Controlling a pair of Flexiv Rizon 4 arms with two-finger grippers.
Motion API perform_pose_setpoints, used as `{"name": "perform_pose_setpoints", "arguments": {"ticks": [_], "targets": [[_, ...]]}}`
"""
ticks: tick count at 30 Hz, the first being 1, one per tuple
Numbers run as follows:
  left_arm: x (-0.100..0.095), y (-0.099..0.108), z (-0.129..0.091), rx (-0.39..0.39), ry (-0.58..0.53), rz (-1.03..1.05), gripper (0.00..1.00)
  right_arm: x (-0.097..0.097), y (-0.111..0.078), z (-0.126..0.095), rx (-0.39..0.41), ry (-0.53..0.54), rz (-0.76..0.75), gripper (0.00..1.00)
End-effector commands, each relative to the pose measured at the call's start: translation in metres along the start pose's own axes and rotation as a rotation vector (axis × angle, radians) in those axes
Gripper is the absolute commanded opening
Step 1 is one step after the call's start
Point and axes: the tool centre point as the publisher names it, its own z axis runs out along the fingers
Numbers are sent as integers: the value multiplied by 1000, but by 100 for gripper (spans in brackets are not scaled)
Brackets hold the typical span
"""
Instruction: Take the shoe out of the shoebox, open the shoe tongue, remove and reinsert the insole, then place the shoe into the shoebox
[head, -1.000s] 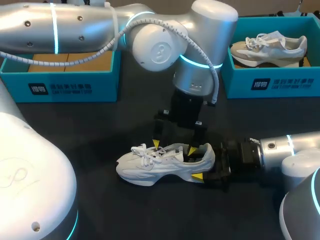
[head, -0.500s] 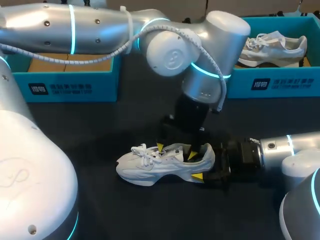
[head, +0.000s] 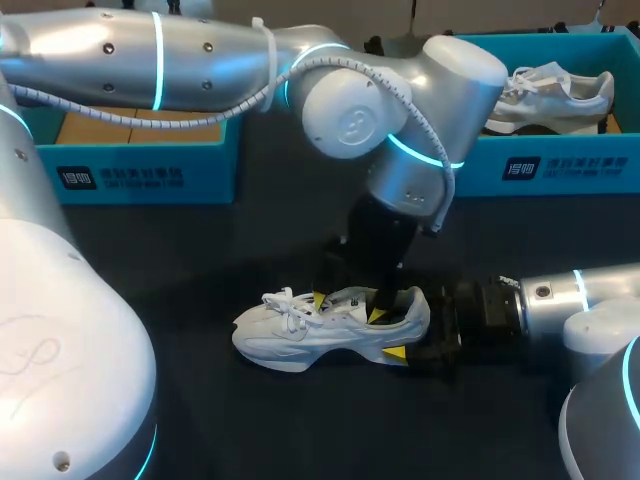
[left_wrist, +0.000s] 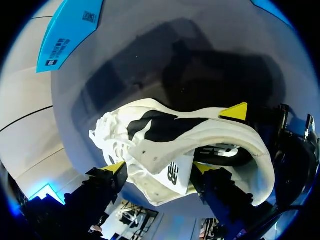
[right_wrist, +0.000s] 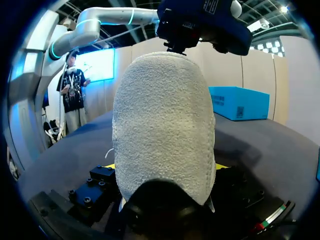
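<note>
The white shoe (head: 290, 338) lies on its sole in the middle of the table (head: 200, 270), toe toward my left. The left gripper (head: 349, 306) stands over it with its jaws wide apart, straddling the tongue (left_wrist: 167, 172), one tip by the laces (head: 285, 305) and the other in the shoe's mouth, while the right gripper (right_wrist: 167, 167) is closed on the heel (right_wrist: 165, 125) from both sides. At the far edge stand the left box (head: 140, 175) and the right box (head: 560, 165), the latter holding a second shoe (head: 550, 90).

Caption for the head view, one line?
Left gripper over the opening of the white shoe; right gripper clamps its heel.
</note>
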Motion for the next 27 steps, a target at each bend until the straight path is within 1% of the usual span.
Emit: {"name": "perform_pose_setpoints", "arguments": {"ticks": [1,2,4,5,6,9,10,11,12,19,22,27], "targets": [[3,0,0,1,-10,-4,76,0,1,1,5,2,1,0],[3,0,0,1,-11,-5,74,0,1,1,5,2,1,0],[3,-1,1,1,-13,-8,73,0,1,1,5,2,1,0],[3,-1,1,0,-14,-9,71,0,1,1,5,2,1,0],[4,-2,2,-1,-14,-11,65,0,1,1,5,2,1,0],[5,-3,2,-4,-15,-12,57,0,1,1,5,2,1,0],[5,-3,2,-4,-15,-12,56,0,1,1,5,2,1,0],[4,-3,2,-5,-14,-13,51,0,1,1,5,2,1,0],[4,-4,1,-5,-12,-13,49,0,1,1,5,2,1,0],[-5,-1,-7,4,18,-6,46,0,1,1,5,2,1,0],[-8,1,-11,11,33,-1,40,0,1,1,5,2,1,0],[-10,5,-14,25,44,12,38,0,1,1,5,2,1,0]]}}
